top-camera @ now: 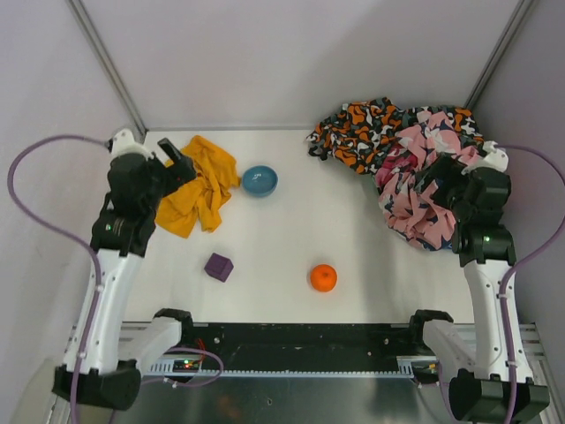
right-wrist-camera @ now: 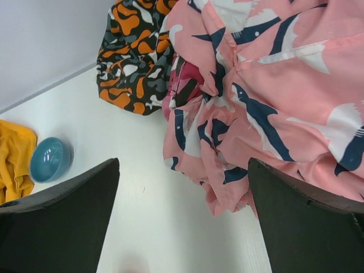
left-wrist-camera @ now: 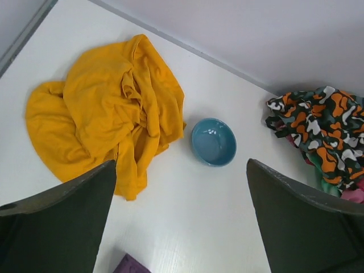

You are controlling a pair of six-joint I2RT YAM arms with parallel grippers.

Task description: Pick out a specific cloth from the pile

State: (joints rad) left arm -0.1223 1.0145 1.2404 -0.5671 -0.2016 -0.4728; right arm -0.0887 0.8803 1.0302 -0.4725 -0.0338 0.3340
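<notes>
The mustard-yellow cloth (top-camera: 199, 184) lies crumpled on the table at the far left, apart from the pile; it also shows in the left wrist view (left-wrist-camera: 108, 114) and at the left edge of the right wrist view (right-wrist-camera: 14, 159). The pile (top-camera: 406, 159) of pink bird-print and orange-black-white fabrics sits at the far right, and shows in the right wrist view (right-wrist-camera: 256, 96). My left gripper (top-camera: 181, 163) is open and empty above the yellow cloth's near-left side. My right gripper (top-camera: 433, 190) is open and empty over the pink bird-print cloth's edge.
A blue bowl (top-camera: 259, 180) stands just right of the yellow cloth. A purple block (top-camera: 219, 267) and an orange ball (top-camera: 323, 277) lie nearer the front. Walls enclose the back and sides of the table.
</notes>
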